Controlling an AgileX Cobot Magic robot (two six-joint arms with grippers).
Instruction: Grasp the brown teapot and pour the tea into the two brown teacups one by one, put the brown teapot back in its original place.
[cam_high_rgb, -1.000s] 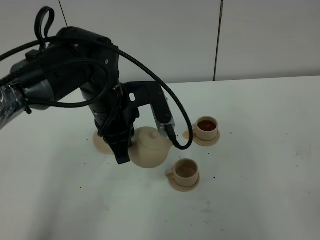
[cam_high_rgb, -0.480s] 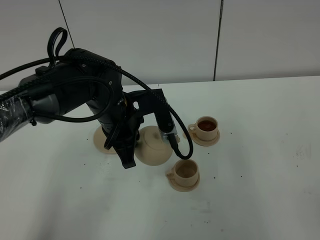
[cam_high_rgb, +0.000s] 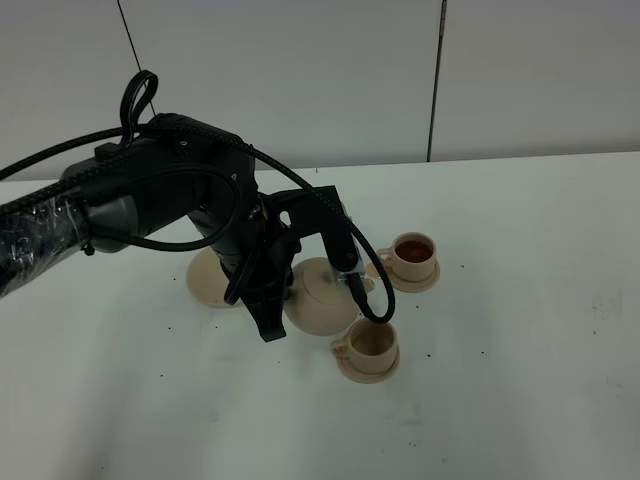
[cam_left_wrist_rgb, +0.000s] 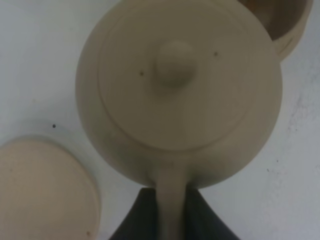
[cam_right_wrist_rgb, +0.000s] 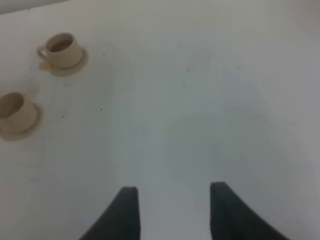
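Exterior high view shows the left gripper (cam_high_rgb: 272, 322) pinching the round tan ceramic teapot (cam_high_rgb: 318, 298), tipped by the nearer small tan cup (cam_high_rgb: 372, 344); the farther cup (cam_high_rgb: 413, 252) has tea, so the second pour and putting back look left to do; the right gripper (cam_right_wrist_rgb: 172, 192) gapes.

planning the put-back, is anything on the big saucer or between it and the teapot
Nothing visible. What shows of the big saucer is bare, and it lies just beside the teapot, with only white table between them.
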